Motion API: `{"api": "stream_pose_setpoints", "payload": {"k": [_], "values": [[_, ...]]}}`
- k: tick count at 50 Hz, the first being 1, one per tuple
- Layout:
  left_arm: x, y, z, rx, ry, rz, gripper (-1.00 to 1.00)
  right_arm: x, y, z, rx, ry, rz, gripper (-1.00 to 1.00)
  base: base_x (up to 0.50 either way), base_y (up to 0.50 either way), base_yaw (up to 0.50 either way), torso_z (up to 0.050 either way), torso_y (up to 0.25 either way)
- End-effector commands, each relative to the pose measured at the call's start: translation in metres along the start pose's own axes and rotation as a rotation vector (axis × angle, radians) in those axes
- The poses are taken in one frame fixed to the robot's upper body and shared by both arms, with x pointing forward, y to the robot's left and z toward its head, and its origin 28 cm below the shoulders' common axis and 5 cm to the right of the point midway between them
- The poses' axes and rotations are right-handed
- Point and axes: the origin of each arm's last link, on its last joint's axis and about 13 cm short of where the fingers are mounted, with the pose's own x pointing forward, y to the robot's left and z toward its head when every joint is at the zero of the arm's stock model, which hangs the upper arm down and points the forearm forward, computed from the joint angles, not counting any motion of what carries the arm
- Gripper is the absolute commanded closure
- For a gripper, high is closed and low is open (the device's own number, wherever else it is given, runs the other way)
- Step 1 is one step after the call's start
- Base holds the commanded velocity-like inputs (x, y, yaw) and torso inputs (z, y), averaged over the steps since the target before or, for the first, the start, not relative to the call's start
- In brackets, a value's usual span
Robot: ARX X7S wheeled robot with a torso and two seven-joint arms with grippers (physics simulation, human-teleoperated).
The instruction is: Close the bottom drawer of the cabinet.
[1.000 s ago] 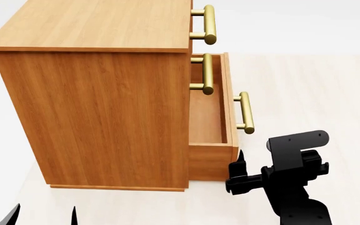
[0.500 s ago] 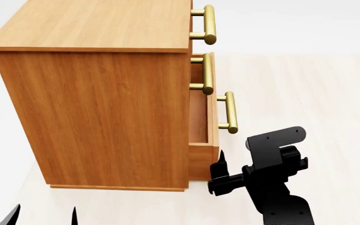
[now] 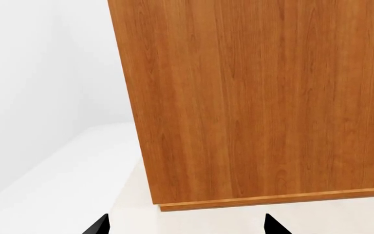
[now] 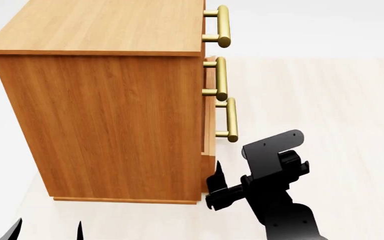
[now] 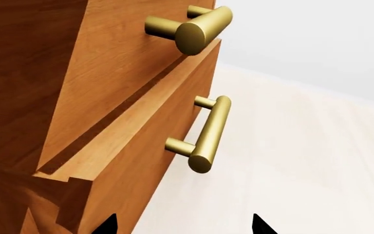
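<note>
— Which step are you at?

— I am pushing the bottom drawer [image 4: 209,145] into the cabinet [image 4: 105,120]. My right end effector [image 4: 213,186] is at the drawer front, below its brass handle [image 4: 230,119]; its fingers look spread, holding nothing. The drawer stands out only a little.

— And next?

— I think one short, straight push toward the cabinet. My left end effector [image 3: 183,225] waits open beside the cabinet.
</note>
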Motion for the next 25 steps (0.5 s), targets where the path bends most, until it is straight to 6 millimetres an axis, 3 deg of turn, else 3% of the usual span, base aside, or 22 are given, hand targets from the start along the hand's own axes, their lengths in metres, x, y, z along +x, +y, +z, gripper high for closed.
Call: {"api": "stream_pose_setpoints", "payload": {"k": [1, 25], "values": [[0.0003, -0.0004, -0.001, 0.002, 0.001, 0.001, -1.0, 0.005, 0.0086, 0.0065, -0.052, -0.01, 0.077, -1.0, 0.0, 0.0, 0.0, 0.0, 0.0], [0.0, -0.0009, -0.0025, 0.008, 0.0, -0.001, -1.0, 0.0051, 0.0035, 0.0129, -0.065, -0.015, 0.214, -1.0, 0.0, 0.0, 0.0, 0.0, 0.0]]}}
